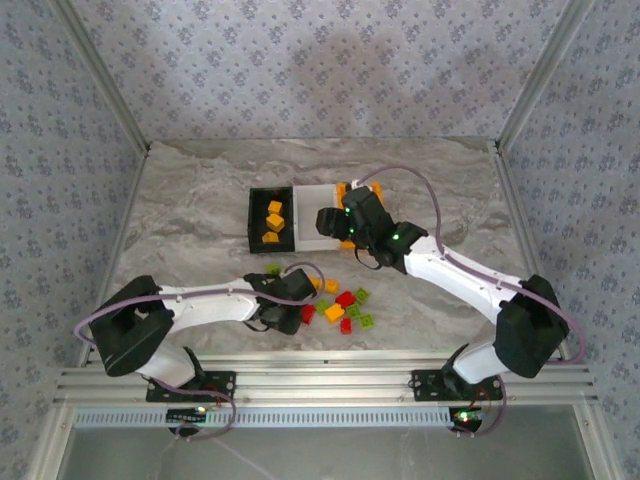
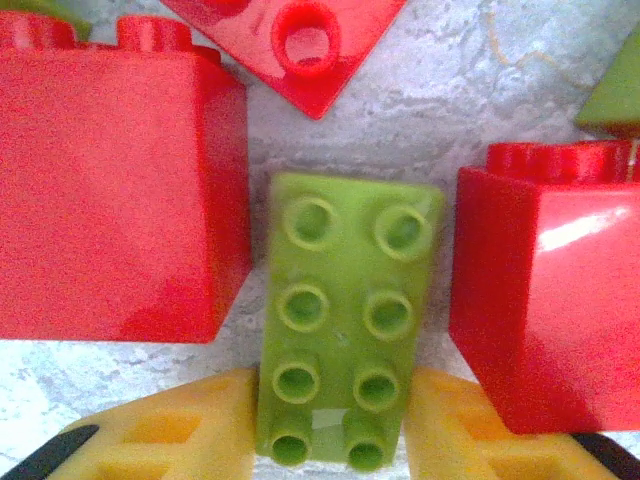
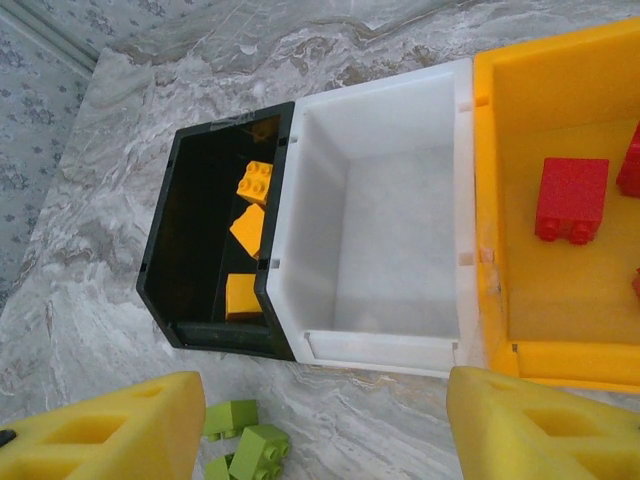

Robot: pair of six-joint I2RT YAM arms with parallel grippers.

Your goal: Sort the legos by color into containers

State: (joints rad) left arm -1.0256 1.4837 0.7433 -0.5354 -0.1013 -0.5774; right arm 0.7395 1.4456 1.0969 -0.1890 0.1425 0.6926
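A lime green lego [image 2: 345,300] lies flat on the marble between two red legos [image 2: 110,190] [image 2: 545,300]. My left gripper [image 2: 335,400] is closing on its near end, both yellow fingers [image 2: 190,420] at its sides. In the top view the left gripper [image 1: 290,300] sits at the left of the loose lego pile [image 1: 342,308]. My right gripper [image 3: 325,420] hangs open and empty above the containers. The black bin [image 3: 160,270] holds orange-yellow legos [image 3: 253,182], the white bin [image 3: 390,240] is bare, and the orange bin [image 3: 560,290] holds red legos [image 3: 570,198].
Several lime green legos [image 3: 240,440] lie on the table just in front of the black bin. A third red lego [image 2: 300,40] lies beyond the green one. The right arm [image 1: 450,265] covers most of the orange bin from above. Aluminium posts frame the table.
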